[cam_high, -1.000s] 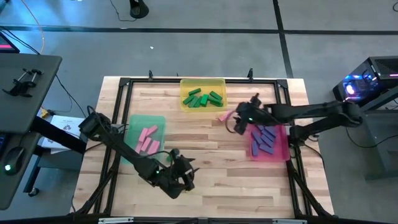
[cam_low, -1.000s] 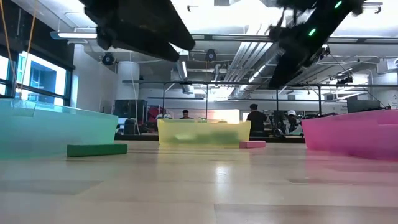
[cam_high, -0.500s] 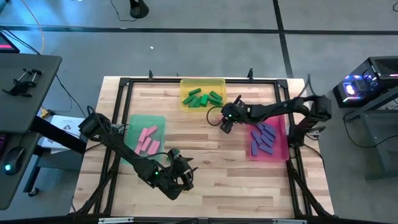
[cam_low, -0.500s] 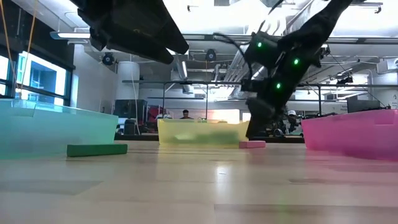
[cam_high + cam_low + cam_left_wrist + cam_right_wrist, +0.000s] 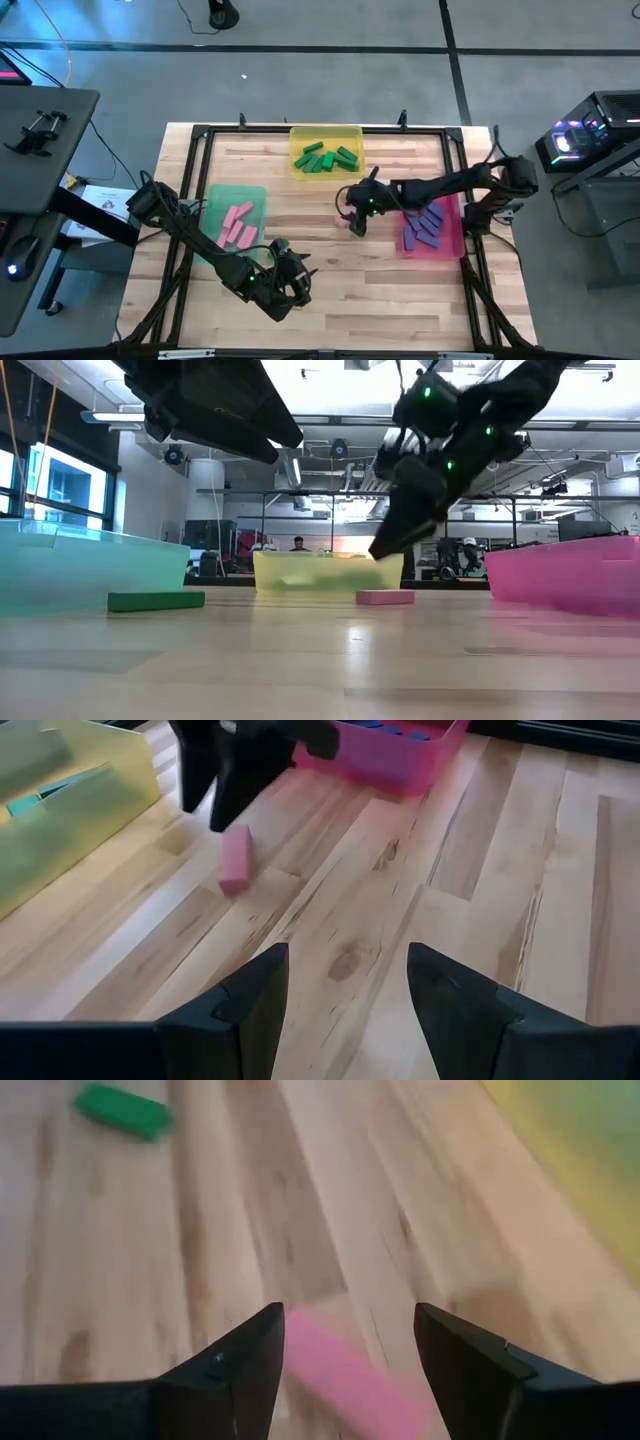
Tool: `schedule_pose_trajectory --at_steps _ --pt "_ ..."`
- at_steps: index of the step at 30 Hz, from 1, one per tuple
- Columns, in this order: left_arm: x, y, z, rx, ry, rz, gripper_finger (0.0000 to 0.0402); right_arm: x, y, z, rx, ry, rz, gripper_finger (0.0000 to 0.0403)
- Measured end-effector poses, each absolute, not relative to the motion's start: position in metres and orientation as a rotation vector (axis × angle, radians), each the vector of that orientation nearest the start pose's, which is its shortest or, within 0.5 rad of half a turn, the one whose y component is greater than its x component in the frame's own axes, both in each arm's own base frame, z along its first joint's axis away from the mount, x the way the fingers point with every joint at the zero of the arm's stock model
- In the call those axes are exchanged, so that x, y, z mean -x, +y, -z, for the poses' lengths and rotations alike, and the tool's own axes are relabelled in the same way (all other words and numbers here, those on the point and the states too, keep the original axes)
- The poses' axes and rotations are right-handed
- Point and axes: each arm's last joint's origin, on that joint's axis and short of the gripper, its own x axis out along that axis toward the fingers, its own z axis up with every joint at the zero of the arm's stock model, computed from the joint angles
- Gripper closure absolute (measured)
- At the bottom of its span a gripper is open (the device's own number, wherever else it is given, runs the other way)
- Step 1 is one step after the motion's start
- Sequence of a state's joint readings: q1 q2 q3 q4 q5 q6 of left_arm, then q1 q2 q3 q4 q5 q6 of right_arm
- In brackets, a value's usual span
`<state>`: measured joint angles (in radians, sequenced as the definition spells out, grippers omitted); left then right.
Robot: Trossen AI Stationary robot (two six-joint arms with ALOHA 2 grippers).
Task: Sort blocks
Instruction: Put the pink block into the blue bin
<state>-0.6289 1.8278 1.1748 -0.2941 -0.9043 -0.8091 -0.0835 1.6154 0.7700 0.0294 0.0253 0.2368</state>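
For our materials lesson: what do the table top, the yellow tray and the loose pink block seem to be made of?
Table top: wood, with visible grain and plank joints, faint sheen.
Yellow tray: probably see-through plastic; its contents show dimly through the wall in the low view.
Pink block: evenly coloured, matte; plastic or painted wood, unclear.

Bare surface (image 5: pixel 330 250) lies open across the middle and toward 6 o'clock, hemmed by the green tray (image 5: pixel 215 200) at 9, yellow tray (image 5: pixel 350 133) at 12, pink tray (image 5: pixel 452 240) at 3, with only a pink block (image 5: pixel 343 222) lying loose mid-table and a green one near the green tray.

Trays (image 5: pixel 236 192): three. Loose blocks: one pink (image 5: pixel 345 222), one green (image 5: pixel 156 600).
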Motion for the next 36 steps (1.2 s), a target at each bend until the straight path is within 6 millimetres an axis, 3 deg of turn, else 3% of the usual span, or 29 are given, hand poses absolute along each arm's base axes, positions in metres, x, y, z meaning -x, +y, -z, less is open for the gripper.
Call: schedule_pose_trajectory --at_steps 4,9,13,18,23,27,32,36 --pt "-0.311 -0.198 -0.188 0.115 0.519 -0.494 0.0209 -0.304 -0.019 -0.159 -0.069 0.795 0.103 0.0192" --pt "-0.311 -0.198 -0.188 0.106 0.521 -0.491 0.0209 -0.306 -0.020 -0.145 0.122 0.838 -0.081 0.0192" --pt "-0.311 -0.198 -0.188 0.104 0.521 -0.488 0.0209 -0.312 -0.028 -0.131 0.129 0.811 -0.238 0.0192" --pt "-0.312 -0.199 -0.188 0.107 0.520 -0.487 0.0209 -0.312 -0.033 -0.110 0.119 0.871 -0.271 0.0197" --pt "-0.312 -0.198 -0.189 0.112 0.508 -0.495 0.0209 -0.314 -0.030 -0.101 0.071 0.907 -0.238 0.0246" --pt "-0.313 -0.198 -0.191 0.058 0.469 -0.523 0.0209 -0.317 -0.021 -0.102 0.039 0.893 -0.204 0.0325" --pt "-0.309 -0.202 -0.193 0.013 0.409 -0.571 0.0209 -0.321 0.008 -0.103 0.037 0.799 -0.275 0.0329" --pt "-0.304 -0.209 -0.191 0.004 0.380 -0.563 0.0209 -0.314 0.032 -0.102 -0.014 0.599 -0.320 0.0329"
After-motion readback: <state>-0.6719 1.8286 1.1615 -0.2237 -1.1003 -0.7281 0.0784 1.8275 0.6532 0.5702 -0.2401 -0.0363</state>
